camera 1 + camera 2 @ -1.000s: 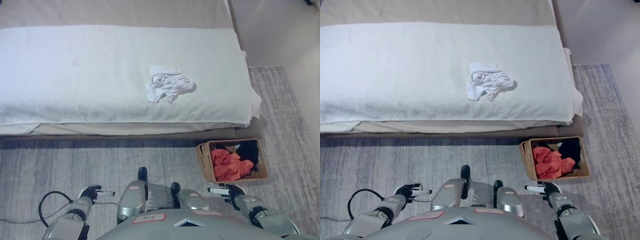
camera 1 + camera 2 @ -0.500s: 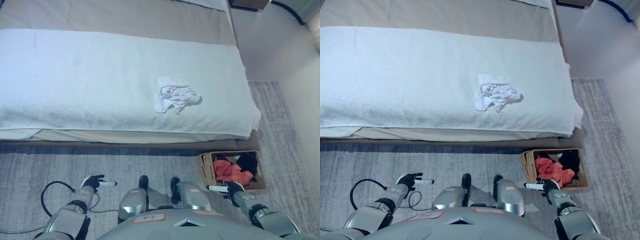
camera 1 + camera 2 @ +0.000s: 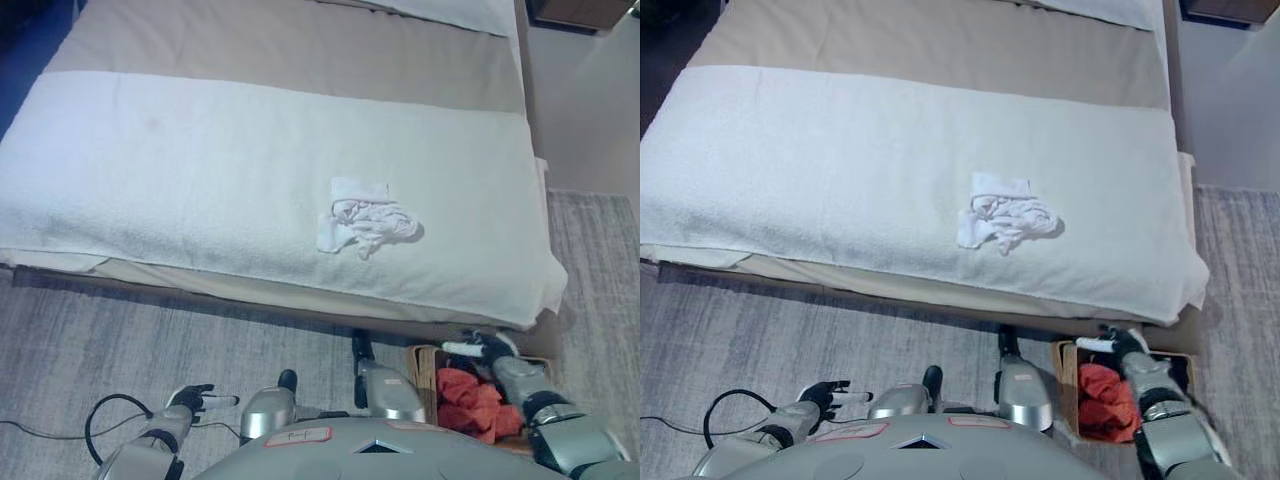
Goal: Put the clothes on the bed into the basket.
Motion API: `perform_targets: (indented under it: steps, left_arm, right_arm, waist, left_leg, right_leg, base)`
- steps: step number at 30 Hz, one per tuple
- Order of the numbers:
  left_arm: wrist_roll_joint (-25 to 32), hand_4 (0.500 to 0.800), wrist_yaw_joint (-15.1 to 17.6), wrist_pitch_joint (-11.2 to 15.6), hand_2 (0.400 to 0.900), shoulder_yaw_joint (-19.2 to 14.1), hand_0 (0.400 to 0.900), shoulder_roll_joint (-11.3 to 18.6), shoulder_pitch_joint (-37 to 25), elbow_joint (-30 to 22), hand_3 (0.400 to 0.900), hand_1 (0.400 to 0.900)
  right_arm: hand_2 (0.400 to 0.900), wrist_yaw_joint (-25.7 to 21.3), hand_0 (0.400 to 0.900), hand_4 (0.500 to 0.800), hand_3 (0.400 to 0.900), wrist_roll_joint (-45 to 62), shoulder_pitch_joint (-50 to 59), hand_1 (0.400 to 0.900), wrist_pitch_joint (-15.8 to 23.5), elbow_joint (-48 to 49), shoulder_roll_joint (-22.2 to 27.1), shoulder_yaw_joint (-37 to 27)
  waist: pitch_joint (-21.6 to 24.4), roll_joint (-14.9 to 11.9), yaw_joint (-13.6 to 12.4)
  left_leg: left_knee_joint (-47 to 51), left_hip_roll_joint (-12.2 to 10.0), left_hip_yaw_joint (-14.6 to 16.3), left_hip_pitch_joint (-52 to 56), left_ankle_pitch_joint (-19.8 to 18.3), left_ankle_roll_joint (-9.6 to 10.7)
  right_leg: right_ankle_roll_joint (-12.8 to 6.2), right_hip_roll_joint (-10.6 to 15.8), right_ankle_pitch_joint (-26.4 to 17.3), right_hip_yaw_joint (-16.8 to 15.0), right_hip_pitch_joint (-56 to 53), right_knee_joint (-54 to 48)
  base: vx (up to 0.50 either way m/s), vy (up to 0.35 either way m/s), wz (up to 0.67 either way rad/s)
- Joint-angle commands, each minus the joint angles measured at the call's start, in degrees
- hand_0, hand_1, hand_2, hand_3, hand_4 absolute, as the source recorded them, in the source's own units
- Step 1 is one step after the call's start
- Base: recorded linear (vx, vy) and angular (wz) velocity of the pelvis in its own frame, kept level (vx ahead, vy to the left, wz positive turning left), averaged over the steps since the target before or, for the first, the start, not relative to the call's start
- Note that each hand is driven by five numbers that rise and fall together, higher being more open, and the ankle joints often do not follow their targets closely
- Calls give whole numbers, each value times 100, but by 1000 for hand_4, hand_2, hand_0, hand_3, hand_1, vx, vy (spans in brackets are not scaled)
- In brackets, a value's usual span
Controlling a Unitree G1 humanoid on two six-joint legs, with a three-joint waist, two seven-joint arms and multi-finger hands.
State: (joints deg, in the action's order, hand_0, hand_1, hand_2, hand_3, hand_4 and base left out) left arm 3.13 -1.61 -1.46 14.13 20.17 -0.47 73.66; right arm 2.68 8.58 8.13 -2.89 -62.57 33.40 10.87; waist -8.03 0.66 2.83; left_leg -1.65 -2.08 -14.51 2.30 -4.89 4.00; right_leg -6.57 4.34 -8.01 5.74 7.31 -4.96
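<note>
A crumpled white garment [image 3: 364, 219] lies on the white blanket [image 3: 200, 180] of the bed, right of the middle. On the floor at the bed's near right corner stands a brown basket [image 3: 1066, 372] holding orange clothes [image 3: 1104, 395]. My right hand [image 3: 484, 347] hovers above the basket's far edge, empty, with relaxed fingers. My left hand [image 3: 192, 402] hangs low at the lower left over the rug, fingers straight and holding nothing. Both hands are well short of the garment.
The bed has a beige sheet [image 3: 300, 45] beyond the blanket and a white pillow [image 3: 450, 12] at the top. A grey rug [image 3: 90, 340] covers the floor in front of the bed. A dark bedside unit [image 3: 580, 10] shows at the top right.
The camera has shifted: bed and basket sit lower and closer in the picture. My right hand now shows above the basket instead of beside it. The garment lies unmoved on the blanket.
</note>
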Motion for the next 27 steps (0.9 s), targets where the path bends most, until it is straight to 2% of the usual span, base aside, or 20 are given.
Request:
perform_targets:
  steps: [1, 3, 4, 7, 8, 9, 11, 12, 13, 14, 16, 21, 27]
  left_arm:
    - [20, 800, 56, 136, 900, 191, 900, 306, -146, -269, 900, 900]
    - [21, 800, 45, 148, 900, 262, 900, 259, -122, -319, 900, 900]
    - [34, 800, 68, 155, 900, 361, 900, 180, -59, -338, 900, 900]
    - [16, 800, 144, 124, 900, 512, 900, 103, -100, -160, 900, 900]
    - [15, 800, 145, 127, 900, 495, 900, 93, -103, -156, 900, 900]
    - [29, 800, 193, 118, 900, 601, 900, 78, -141, -73, 900, 900]
    - [62, 800, 227, 125, 900, 634, 900, 69, -168, -21, 900, 900]
    - [61, 800, 227, 126, 900, 623, 900, 62, -169, -20, 900, 900]
    - [149, 800, 253, 129, 900, 645, 900, 77, -194, -4, 900, 900]
    - [149, 800, 253, 130, 900, 635, 900, 71, -195, -3, 900, 900]
    - [279, 800, 304, 150, 900, 657, 900, 85, -208, 0, 900, 900]
    - [591, 800, 372, 223, 900, 726, 900, 141, -271, -157, 900, 900]
    - [823, 800, 432, 258, 900, 849, 900, 167, -260, -343, 900, 900]
  right_arm:
    - [900, -489, 900, 800, 900, 3, 523, 900, 383, 836, 1210, -204]
    - [900, -511, 900, 800, 900, -14, 678, 900, 402, 945, 1396, -168]
    - [900, -675, 900, 800, 900, -142, 1142, 900, 464, 1320, 1718, -4]
    - [900, -766, 900, 800, 900, -227, 2168, 900, 505, 1499, 1859, 613]
    - [900, -767, 900, 800, 900, -222, 2208, 900, 509, 1479, 1857, 647]
    - [900, -809, 900, 800, 900, -304, 3058, 900, 501, 1286, 1861, 1191]
    - [900, -816, 900, 800, 900, -388, 3860, 900, 476, 1119, 1783, 1739]
    - [900, -816, 900, 800, 900, -384, 3886, 900, 480, 1105, 1778, 1761]
    - [900, -792, 900, 800, 900, -519, 4536, 900, 448, 984, 1578, 2233]
    - [900, -792, 900, 800, 900, -515, 4559, 900, 452, 971, 1572, 2253]
    - [900, -778, 900, 800, 900, -783, 5288, 900, 362, 579, 1238, 2782]
    - [900, -832, 900, 800, 900, -938, 6167, 900, 243, -340, 734, 3184]
    - [900, -882, 900, 800, 900, -1099, 6647, 900, 170, -1097, 644, 3242]
  waist:
    - [83, -16, 153]
    - [97, 27, 145]
    - [136, 94, 117]
    - [129, 92, 58]
    - [122, 99, 68]
    - [112, 77, -4]
    - [72, 67, -49]
    - [66, 72, -44]
    - [30, 61, -104]
    - [25, 66, -95]
    - [-39, 88, -176]
    - [-261, 258, -329]
    - [-482, 562, -516]
  left_leg:
    - [7, 184, 709, -232, -19, 57]
    - [56, 151, 766, -251, 12, 71]
    - [207, 66, 861, -228, 72, 91]
    - [356, 7, 968, -238, 146, 90]
    - [362, 5, 974, -233, 148, 90]
    - [431, -9, 1035, -257, 177, 97]
    - [461, -1, 1100, -269, 177, 86]
    - [461, -1, 1105, -266, 177, 86]
    - [471, 5, 1150, -288, 184, 74]
    - [471, 4, 1152, -287, 183, 74]
    - [485, 28, 1166, -339, 209, 59]
    - [448, 125, 1053, -540, 282, 33]
    - [466, 235, 836, -789, 417, 23]
  right_leg:
    - [-142, 249, 266, -253, 443, 504]
    - [-137, 227, 252, -229, 447, 448]
    - [-142, 178, 233, -226, 446, 327]
    - [-139, 124, 162, -295, 486, 204]
    - [-139, 121, 160, -300, 487, 203]
    - [-139, 118, 106, -335, 549, 138]
    - [-135, 103, 62, -396, 587, 94]
    - [-135, 102, 61, -401, 587, 94]
    - [-123, 100, 31, -445, 643, 99]
    - [-123, 99, 32, -447, 644, 101]
    - [-107, 118, 24, -480, 730, 132]
    - [-74, 195, 59, -482, 957, 304]
    - [-31, 280, 162, -376, 1179, 533]
  base:
    - [29, -111, 20]
    - [57, -99, -5]
    - [80, -78, -33]
    - [31, -58, -33]
    - [-21, -20, -27]
    - [-25, -5, -26]
    - [-27, 0, -28]
    - [-23, 0, -22]
    - [-12, -2, -13]
    - [-19, 1, -16]
    - [-16, 2, -4]
    - [-31, -10, 13]
    - [-4, -33, 27]
